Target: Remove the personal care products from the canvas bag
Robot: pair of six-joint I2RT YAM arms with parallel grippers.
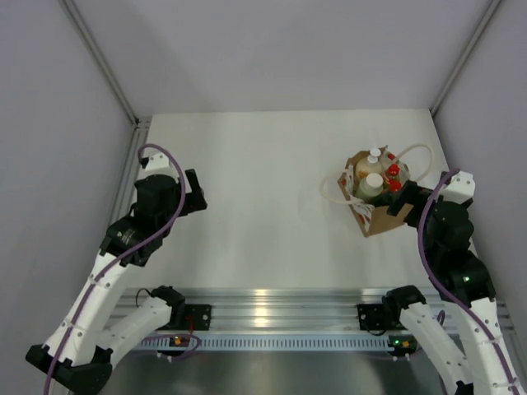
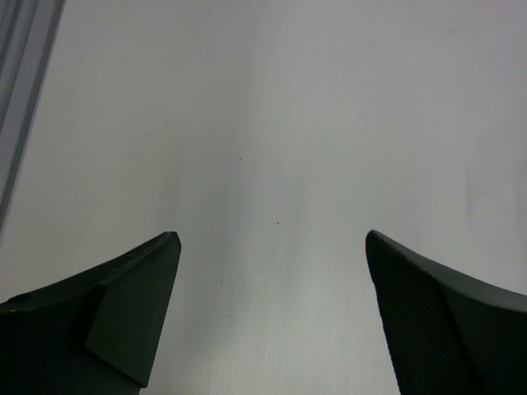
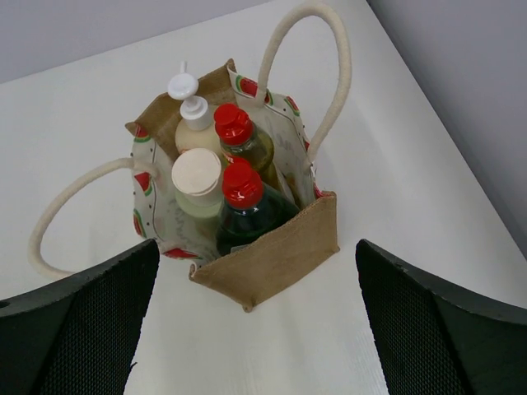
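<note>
Canvas bag [image 1: 380, 220]. Top view: stands upright at the far right of the table [image 1: 247, 206], mouth open. The left gripper [image 1: 194, 194] hangs over bare table at the left, well apart from the bag. The right gripper [image 1: 402, 204] is just beside the bag's near right corner.

Left wrist view: fingers spread wide, nothing between them.

Right wrist view: fingers wide apart and empty, poised near the bag. Contents, all four standing inside:
- peach pump bottle [image 3: 194, 115]
- cream cylinder [image 3: 196, 174]
- yellow-green bottle [image 3: 247, 141]
- dark green bottle [image 3: 247, 216]

Progress, as judged: nothing removed yet; four items left to lift out.
</note>
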